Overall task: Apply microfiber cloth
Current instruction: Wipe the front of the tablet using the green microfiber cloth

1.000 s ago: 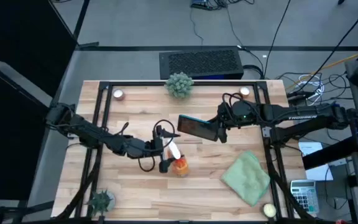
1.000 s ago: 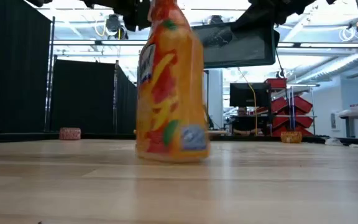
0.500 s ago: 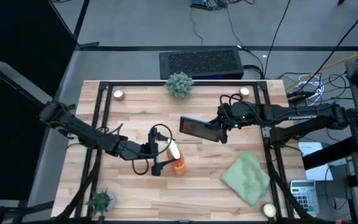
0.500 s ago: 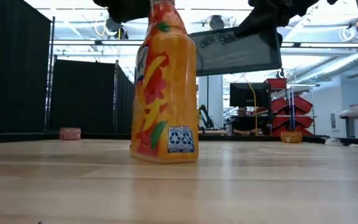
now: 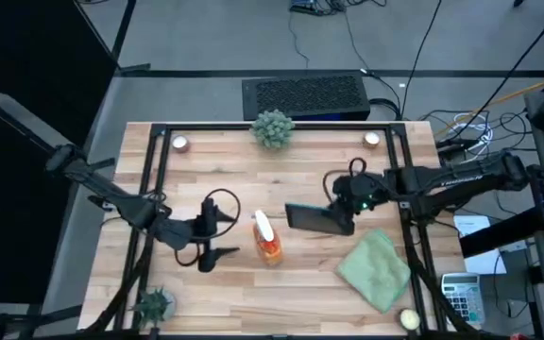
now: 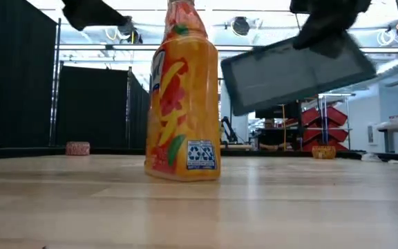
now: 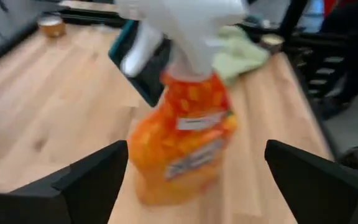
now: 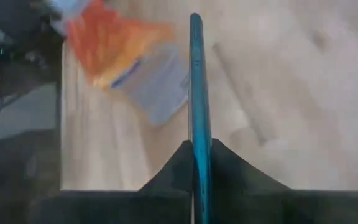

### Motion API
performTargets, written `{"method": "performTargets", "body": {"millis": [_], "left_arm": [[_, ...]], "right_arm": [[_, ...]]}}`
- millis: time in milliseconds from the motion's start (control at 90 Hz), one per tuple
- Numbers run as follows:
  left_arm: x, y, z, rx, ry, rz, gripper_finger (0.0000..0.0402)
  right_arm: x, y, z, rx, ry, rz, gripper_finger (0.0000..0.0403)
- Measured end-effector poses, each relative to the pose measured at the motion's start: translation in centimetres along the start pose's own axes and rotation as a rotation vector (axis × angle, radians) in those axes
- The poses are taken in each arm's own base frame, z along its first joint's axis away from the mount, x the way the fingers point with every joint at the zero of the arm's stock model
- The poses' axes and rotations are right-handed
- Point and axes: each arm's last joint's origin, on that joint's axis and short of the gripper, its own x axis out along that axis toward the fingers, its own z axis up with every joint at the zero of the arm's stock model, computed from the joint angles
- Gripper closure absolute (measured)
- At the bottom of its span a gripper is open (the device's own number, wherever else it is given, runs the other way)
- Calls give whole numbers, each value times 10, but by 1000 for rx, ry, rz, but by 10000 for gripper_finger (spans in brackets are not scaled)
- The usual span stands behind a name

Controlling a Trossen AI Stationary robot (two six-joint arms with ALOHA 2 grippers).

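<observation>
The right gripper [image 5: 340, 219] is clamping a flat dark tablet with a teal edge [image 5: 317, 218] by its right end, holding it up off the pale wooden table [image 5: 215, 170]. In the right wrist view the dark fingers [image 8: 174, 171] are pressing on both faces of the thin tablet [image 8: 196, 87], seen edge-on. In the low view it is hanging tilted in the air [image 6: 297, 71], clear of the tabletop.

Just right of and nearer than the gripper, the pale sage-green, rumpled microfiber cloth [image 5: 375, 267] is lying on the table toward its near right corner, apart from the tablet and from both grippers.

Left of the tablet, an orange spray bottle with a white trigger head [image 5: 267, 242] is standing upright on the wood [image 6: 182, 104].

Farther left, the left gripper [image 5: 217, 236] is sitting with its fingers spread wide, free of the bottle; the left wrist view shows the bottle [image 7: 182, 134] standing between and beyond the two parted fingers [image 7: 82, 180].

A spiky grey-green round plant [image 5: 272, 128] is resting at the far edge.
</observation>
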Motion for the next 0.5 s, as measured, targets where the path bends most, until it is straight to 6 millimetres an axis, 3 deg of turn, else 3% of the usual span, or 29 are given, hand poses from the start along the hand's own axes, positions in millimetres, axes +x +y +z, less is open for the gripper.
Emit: {"method": "performTargets", "body": {"millis": [256,500], "left_arm": [[2,-9,-7,-51,36,-40,36],[13,-21,-9,-110,10,-93,36]], "right_arm": [[7,43,-32,40,63,85,392],[49,77,-58,-37,83,138,392]]}}
